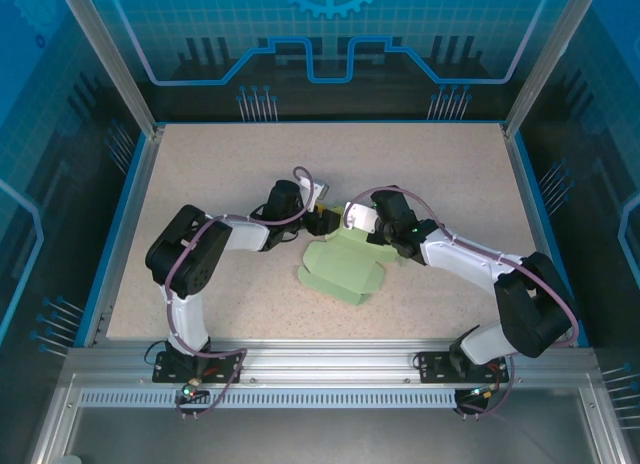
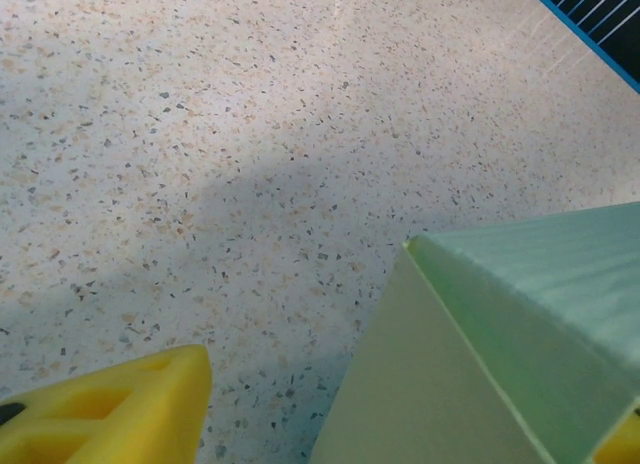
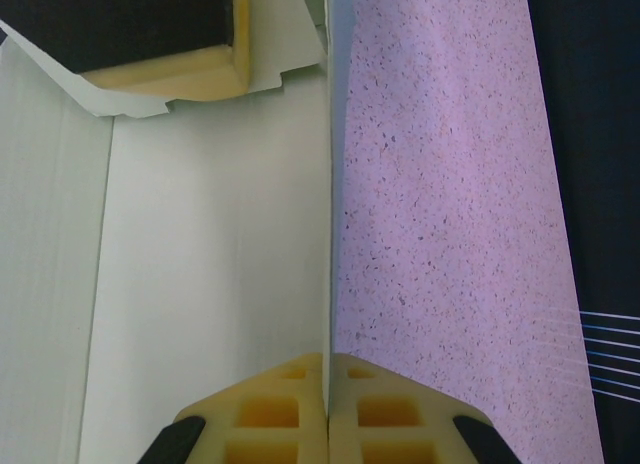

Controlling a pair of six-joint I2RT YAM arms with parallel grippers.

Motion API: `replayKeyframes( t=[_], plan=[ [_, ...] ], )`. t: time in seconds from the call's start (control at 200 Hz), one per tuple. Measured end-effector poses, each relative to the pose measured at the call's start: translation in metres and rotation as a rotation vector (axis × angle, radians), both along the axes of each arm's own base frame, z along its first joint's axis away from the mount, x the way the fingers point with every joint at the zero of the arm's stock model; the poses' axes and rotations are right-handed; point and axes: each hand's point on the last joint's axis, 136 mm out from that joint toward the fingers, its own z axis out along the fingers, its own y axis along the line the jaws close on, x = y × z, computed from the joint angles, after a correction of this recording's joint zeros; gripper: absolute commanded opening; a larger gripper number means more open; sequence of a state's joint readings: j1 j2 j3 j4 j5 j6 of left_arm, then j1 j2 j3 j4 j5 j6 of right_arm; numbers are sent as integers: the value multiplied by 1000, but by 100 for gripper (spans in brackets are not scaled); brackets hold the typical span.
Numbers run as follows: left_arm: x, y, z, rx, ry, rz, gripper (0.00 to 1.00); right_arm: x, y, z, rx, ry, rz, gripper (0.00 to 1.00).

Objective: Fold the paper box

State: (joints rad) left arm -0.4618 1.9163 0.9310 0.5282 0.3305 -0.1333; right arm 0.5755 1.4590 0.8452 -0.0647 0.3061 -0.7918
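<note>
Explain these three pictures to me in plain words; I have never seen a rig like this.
Two robot arms are bolted at the near edge of a speckled beige table. The overhead picture looks down from behind them; the other two come from a camera on each wrist, yellow fingers in view. On the table lies a pale mint-green thin-card paper box, partly folded. The right gripper is shut, pinching a thin edge of the card. The left gripper is open, its fingers either side of a box corner.
</note>
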Motion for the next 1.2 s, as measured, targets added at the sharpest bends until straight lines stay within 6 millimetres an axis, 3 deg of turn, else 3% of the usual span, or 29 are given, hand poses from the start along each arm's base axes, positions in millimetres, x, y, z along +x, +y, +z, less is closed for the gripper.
replayKeyframes(
  t=[0.59, 0.8, 1.2],
  plan=[
    [0, -8, 8, 58, -56, 33, 27, -9, 1, -3, 52, 66, -33, 0],
    [6, -5, 22, 107, -128, 87, 21, -6, 4, 8, 82, 73, -48, 0],
    [8, -2, 21, 233, -208, 172, 13, -9, 6, 7, 116, 101, -67, 0]
  ],
)
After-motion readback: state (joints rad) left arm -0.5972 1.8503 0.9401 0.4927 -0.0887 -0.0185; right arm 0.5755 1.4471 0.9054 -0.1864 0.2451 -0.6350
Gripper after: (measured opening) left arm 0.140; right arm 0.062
